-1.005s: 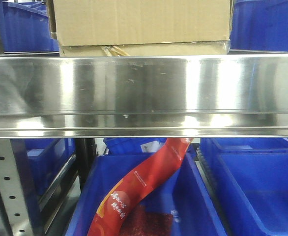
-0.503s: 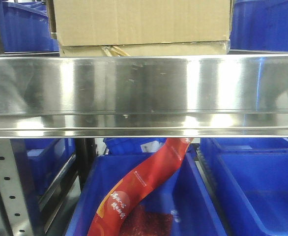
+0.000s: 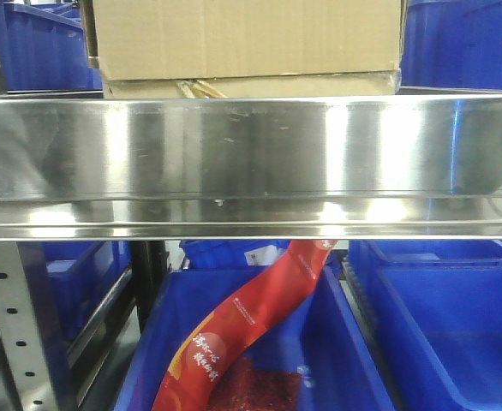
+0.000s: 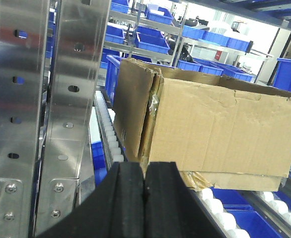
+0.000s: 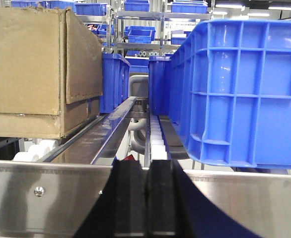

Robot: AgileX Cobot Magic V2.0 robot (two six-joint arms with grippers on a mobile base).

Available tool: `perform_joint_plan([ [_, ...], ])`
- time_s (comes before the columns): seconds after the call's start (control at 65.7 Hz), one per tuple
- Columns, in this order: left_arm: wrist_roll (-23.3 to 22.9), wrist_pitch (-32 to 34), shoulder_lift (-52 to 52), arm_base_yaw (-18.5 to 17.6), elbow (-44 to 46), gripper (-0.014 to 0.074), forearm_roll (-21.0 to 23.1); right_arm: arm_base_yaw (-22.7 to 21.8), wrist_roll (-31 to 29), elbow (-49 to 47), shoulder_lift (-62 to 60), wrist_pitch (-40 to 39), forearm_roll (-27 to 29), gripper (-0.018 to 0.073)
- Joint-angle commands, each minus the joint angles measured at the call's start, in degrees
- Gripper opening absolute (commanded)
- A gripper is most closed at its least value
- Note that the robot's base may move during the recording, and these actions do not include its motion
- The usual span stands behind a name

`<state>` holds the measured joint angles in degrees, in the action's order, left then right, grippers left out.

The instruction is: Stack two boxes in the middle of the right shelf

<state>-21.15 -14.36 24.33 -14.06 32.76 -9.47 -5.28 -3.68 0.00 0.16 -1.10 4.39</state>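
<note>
The tall, wide brown corrugated cardboard box [image 3: 247, 38] sits squarely on top of the flat brown cardboard box [image 3: 251, 85], and both rest on the shiny stainless steel shelf level [image 3: 251, 163], just behind its broad reflective front rail. In the left wrist view the flat box [image 4: 235, 179] shows only as a thin edge under the tall one [image 4: 210, 126], lying on white rollers [image 4: 220, 213] beside the perforated steel uprights [image 4: 73, 99]. The left gripper [image 4: 145, 198] has its black pads pressed together with nothing between them, short of the stack's near corner. The right gripper [image 5: 146, 198] is likewise pinched closed and empty, at the front rail, between the stack and a large blue plastic bin [image 5: 235, 94]. Below the rail, a red printed packet [image 3: 242, 330] leans in another blue bin [image 3: 337, 342]; its lower end looks tucked into the bin, though that part is blurred.
</note>
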Motion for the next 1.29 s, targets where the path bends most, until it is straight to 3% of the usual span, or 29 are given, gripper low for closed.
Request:
perform_joint_plan([
  [0.0, -0.3, 0.9, -0.2, 0.2, -0.1, -0.0100, 0.0, -0.3, -0.4, 0.0, -0.2, -0.5, 0.2, -0.0162],
  [0.685, -0.3, 0.9, -0.7, 0.2, -0.5, -0.0100, -0.4, -0.3, -0.4, 0.0, -0.2, -0.7, 0.2, -0.0162],
  [0.777, 3.6, 0.4, -4.3, 1.7, -3.4, -0.0100, -2.7, -0.3, -0.4, 0.0, -0.2, -0.7, 0.2, -0.0162],
  [0.883, 15.9, 1.3, -10.0, 5.1, -10.3, -0.0100, 3.4, -0.3, -0.4, 0.0, -0.2, -0.7, 0.2, -0.0162],
  [0.944, 19.7, 3.3, -12.9, 7.2, -14.9, -0.0100, 6.6, -0.3, -0.4, 0.0, -0.2, -0.7, 0.2, -0.0162],
  [1.112, 21.1, 9.1, -21.5, 12.5, -26.1, -0.0100, 8.1, -0.3, -0.4, 0.0, -0.2, -0.7, 0.2, -0.0162],
  [1.279, 21.1, 12.6, -24.3, 13.3, -32.8, -0.0100, 9.5, -0.3, -0.4, 0.0, -0.2, -0.7, 0.2, -0.0162],
])
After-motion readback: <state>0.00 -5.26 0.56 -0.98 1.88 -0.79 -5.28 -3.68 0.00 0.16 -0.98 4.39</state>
